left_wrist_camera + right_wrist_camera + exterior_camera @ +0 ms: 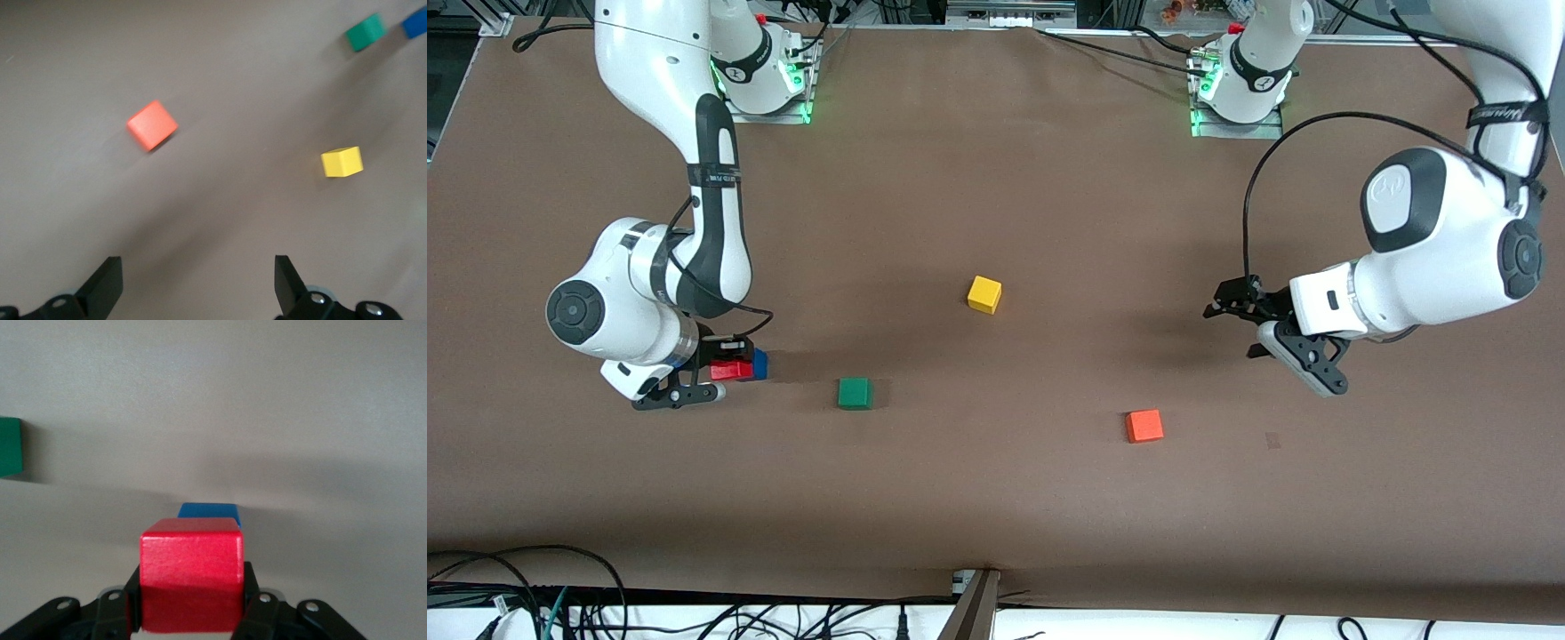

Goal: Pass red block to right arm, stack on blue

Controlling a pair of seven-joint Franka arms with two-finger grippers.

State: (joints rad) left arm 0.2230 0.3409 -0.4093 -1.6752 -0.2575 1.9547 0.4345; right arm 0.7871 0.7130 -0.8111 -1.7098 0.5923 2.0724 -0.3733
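A green cube (pixel 855 393), a yellow cube (pixel 984 294) and an orange-red cube (pixel 1144 426) sit well apart on the brown table (pixel 996 498).

No readable text, numbers or signs anywhere — not on the cubes, not on the table. Only round maker's emblems on the left arm's (pixel 1449 240) dark joint cap and on both base collars, too small to read; faint lettering on the black cable straps, likewise illegible.

Both arms (pixel 694 178) are clad in white shells with black joint bands; black cables (pixel 1254 178) are routed externally.
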